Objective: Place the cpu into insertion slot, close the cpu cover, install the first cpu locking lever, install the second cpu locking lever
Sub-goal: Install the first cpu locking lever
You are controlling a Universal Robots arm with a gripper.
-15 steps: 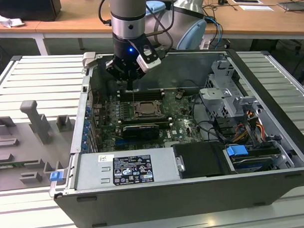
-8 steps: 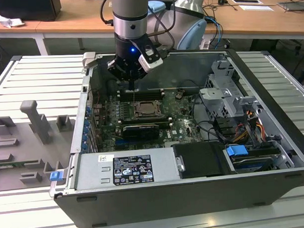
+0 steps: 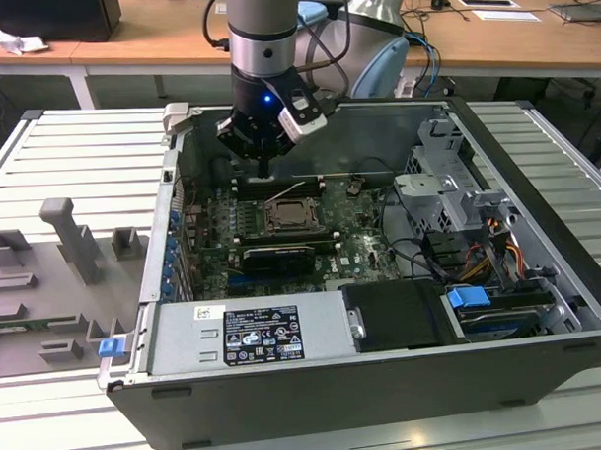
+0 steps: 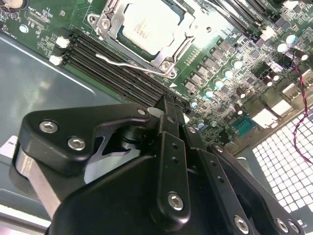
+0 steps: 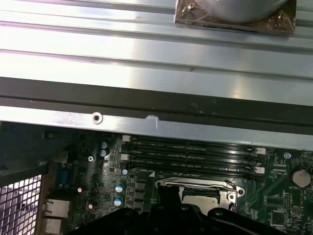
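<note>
The cpu (image 4: 149, 27) lies flat in the insertion slot (image 3: 285, 218) on the green board. The silvery cpu cover (image 4: 185, 45) is folded down around it, and its window shows the chip's pale top. A thin wire locking lever (image 4: 128, 64) stands loose along the socket's edge beside the memory slots (image 4: 117, 73). In the exterior view the lever (image 3: 287, 191) rises off the socket. My gripper (image 4: 170, 104) hangs above the board just behind the socket (image 5: 200, 191), shut and holding nothing. The exterior view shows the gripper (image 3: 266, 170) over the memory slots.
The open computer case has a tall metal wall (image 5: 146, 93) close behind the gripper. A long black card (image 3: 274, 257) sits in front of the socket, and a power supply (image 3: 250, 330) in front of that. The drive cage (image 3: 442, 181) and cables fill the exterior view's right. Grey fixtures (image 3: 69, 243) stand outside on the exterior view's left.
</note>
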